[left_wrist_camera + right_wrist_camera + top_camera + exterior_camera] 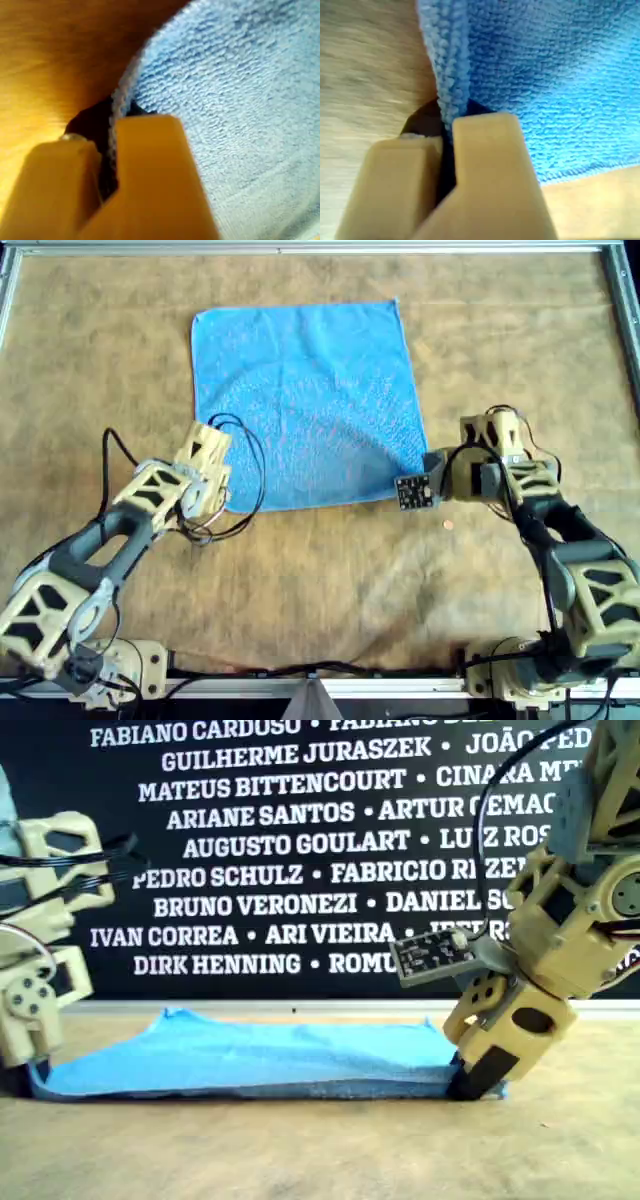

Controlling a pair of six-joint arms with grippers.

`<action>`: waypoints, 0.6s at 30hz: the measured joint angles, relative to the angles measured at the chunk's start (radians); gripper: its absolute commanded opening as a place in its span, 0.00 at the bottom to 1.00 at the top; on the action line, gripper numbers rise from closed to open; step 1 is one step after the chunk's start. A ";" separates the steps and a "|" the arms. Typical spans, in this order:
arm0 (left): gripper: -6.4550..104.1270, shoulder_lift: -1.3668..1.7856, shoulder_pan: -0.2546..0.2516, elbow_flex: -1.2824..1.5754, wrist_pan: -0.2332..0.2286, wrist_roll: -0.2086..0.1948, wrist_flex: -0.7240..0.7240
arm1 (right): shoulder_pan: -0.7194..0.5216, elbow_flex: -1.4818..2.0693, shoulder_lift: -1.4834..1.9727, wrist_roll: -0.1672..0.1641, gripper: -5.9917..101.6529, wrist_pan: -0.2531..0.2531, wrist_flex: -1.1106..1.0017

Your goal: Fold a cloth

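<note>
- Overhead view: set high, facing straight down; takes in the whole desk [330, 580], the cloth [305, 405] and both arms entering from the picture's lower edge.
- Exterior view: set low, near desk level, facing across the cloth [260, 1060] toward a dark wall of printed names [290, 850]; closer in than the overhead.
- Left wrist view: rides on the left end effector [112, 150], looking along its jaws; extremely near, blurred.
- Right wrist view: likewise on the right end effector [447, 150], extremely near.
- Shared: all four views show the cloth; overhead and exterior share both arms.
</note>
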 measured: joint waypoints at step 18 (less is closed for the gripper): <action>0.06 0.204 -0.002 0.138 0.005 0.003 0.020 | 0.003 0.252 0.262 -0.014 0.06 0.006 0.000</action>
